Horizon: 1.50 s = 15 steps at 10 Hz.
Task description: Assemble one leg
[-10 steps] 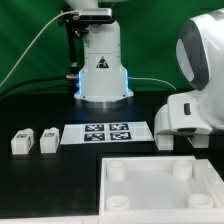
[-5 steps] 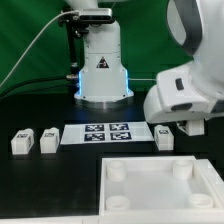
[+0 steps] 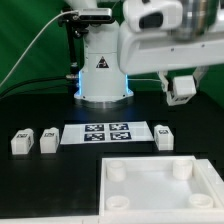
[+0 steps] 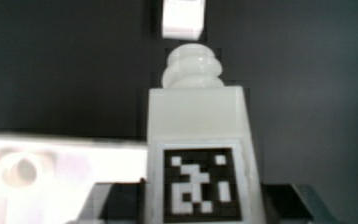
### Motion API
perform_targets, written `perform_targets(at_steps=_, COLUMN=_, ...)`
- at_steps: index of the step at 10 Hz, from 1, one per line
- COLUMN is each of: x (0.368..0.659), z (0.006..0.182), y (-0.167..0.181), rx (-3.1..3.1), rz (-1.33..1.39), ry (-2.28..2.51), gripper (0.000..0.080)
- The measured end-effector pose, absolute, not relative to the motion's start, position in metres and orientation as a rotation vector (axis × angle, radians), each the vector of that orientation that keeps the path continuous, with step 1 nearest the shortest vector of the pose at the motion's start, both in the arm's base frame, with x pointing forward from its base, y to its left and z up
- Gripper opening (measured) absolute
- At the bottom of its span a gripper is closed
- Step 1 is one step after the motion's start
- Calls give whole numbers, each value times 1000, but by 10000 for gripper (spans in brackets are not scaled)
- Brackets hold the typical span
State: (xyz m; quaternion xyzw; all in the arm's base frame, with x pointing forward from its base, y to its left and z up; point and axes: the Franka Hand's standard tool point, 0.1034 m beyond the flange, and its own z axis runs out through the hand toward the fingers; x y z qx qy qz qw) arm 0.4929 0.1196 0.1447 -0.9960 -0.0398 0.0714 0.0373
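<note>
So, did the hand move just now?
Yes. The hand went up, away from the marker board, carrying a leg.

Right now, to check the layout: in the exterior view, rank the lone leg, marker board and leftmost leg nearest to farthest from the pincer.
1. Lone leg, exterior view's right, nearest the pincer.
2. Marker board, middle.
3. Leftmost leg, exterior view's far left.

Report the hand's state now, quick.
Hand: closed, holding a leg by its tagged end.
</note>
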Motion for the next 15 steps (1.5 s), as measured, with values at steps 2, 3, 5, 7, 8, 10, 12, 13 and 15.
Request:
perform_targets(at_steps=2, x=497, z=144, y=119, rx=-3055, rz=-110, ry=-118, gripper=290)
perform_targets(at_steps=3, x=498, z=142, y=118, rx=-3040, rz=-254, ry=-116, gripper=290)
perform_targets(at_steps=5, x=545, z=146, y=109, rx=-2996, rz=-525, ry=-162, gripper=290)
perform_targets(at_steps=7, x=589, z=171, y=108, rx=-2934, rz=-781, ry=-157, gripper=290)
perform_targets(at_steps=8, x=596, z=179, y=116, rx=-2868, rz=-959, ry=-150, gripper=290)
perform_targets(at_steps=10, x=577, z=161, y=123, rx=-2870, rz=-962, ry=-174, gripper=290)
perform_targets(at_steps=12, x=580, z=161, y=121, rx=-2871, rz=-973, ry=-181, gripper=291)
perform_targets(at_steps=13, x=580, z=148, y=119, rx=-2887, rz=-967, ry=-226, gripper=291)
perform_targets(at_steps=15, x=606, z=148, y=119, rx=-2902, rz=-957, ry=-244, gripper=291)
